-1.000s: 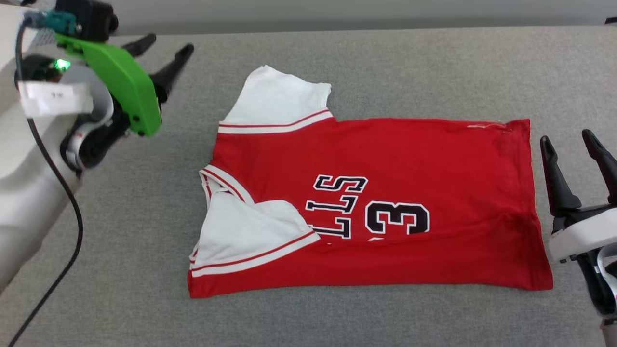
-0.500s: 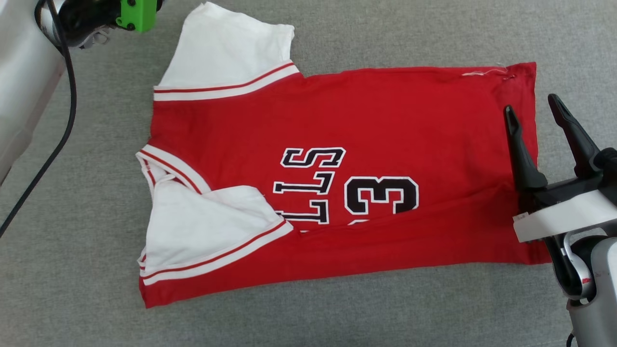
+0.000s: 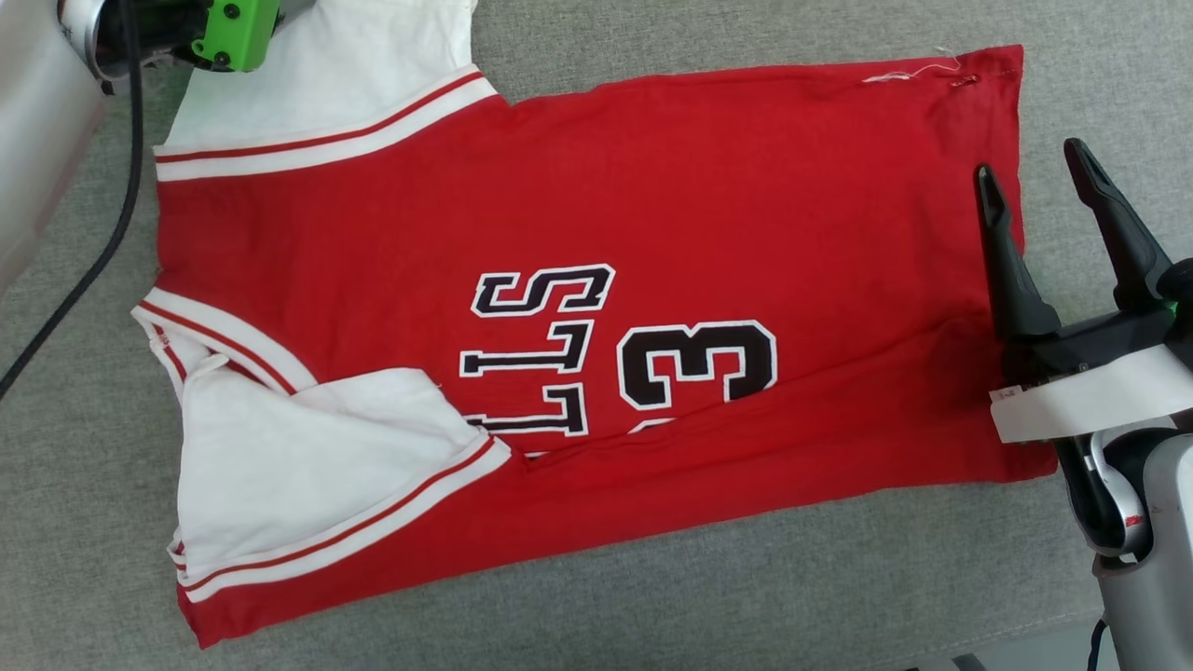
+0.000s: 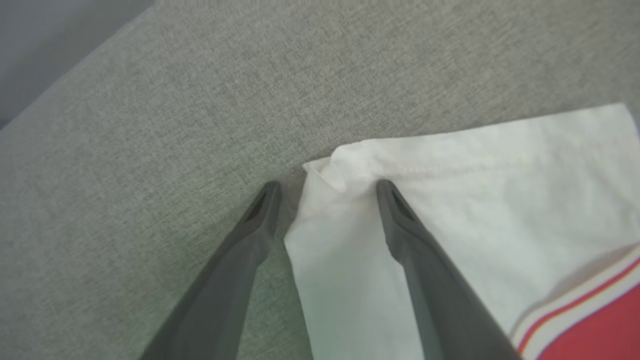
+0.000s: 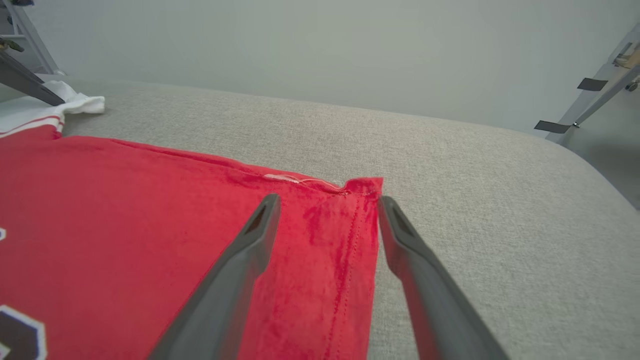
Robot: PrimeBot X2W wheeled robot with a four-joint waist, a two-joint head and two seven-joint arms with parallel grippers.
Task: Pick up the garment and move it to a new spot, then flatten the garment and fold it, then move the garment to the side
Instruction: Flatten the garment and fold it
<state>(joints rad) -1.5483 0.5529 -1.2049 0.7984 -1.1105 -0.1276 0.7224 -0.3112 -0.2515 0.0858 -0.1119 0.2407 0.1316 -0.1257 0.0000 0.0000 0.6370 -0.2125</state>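
Both pairs of jaws gape wide at the garment (image 3: 652, 205), spread partly folded on the grey surface (image 3: 839, 596): left jaws straddling its far white sleeve (image 4: 475, 175) corner, right jaws its hem (image 5: 345, 250) corner, seemingly readying a matched pinch for folding.

Both end effectors (image 4: 327, 184) (image 5: 328, 199), fingers (image 4: 415, 260) apart

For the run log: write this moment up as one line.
grasp: not yet made | garment: flat on grey surface | left gripper: open, astride white sleeve corner | right gripper: open, astride red hem edge
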